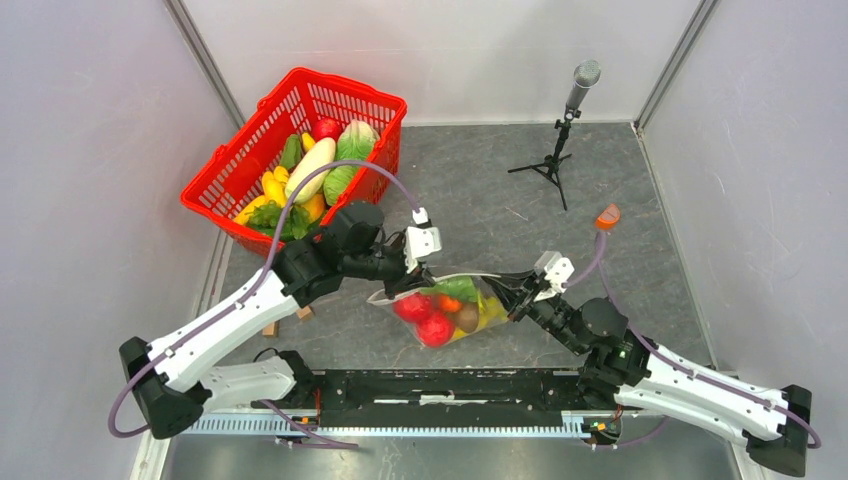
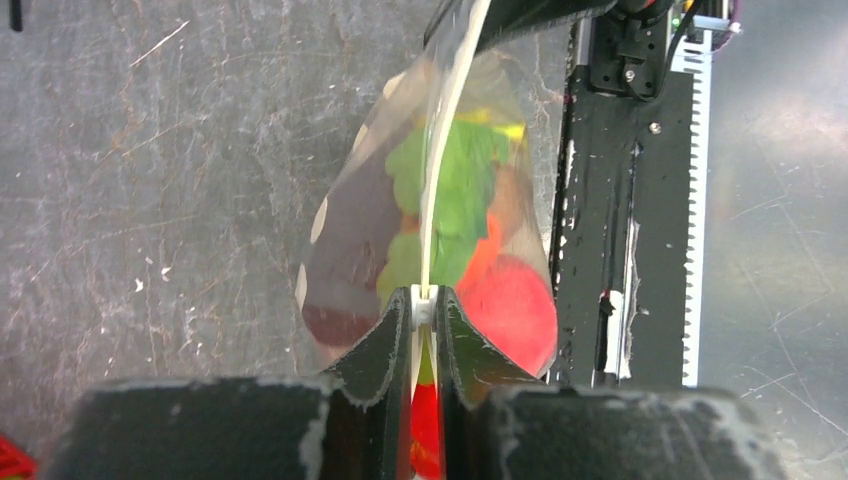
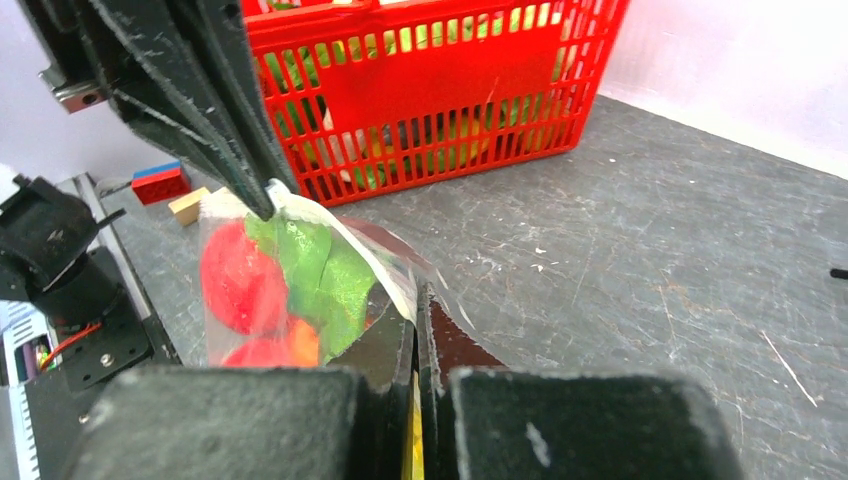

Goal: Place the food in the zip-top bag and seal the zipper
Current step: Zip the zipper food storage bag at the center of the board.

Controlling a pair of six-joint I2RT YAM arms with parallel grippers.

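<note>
The clear zip-top bag (image 1: 447, 296) hangs upright, its zipper (image 2: 446, 150) stretched straight between my left gripper (image 2: 424, 306) and right gripper (image 3: 417, 312); red, green, orange food (image 1: 432, 322) inside.

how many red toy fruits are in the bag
2 show through the zip-top bag: one red toy fruit by the left end effector, another right beside it. More may be hidden under the green leafy piece.

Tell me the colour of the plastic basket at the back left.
The basket is red, clearest in the top external view.
</note>
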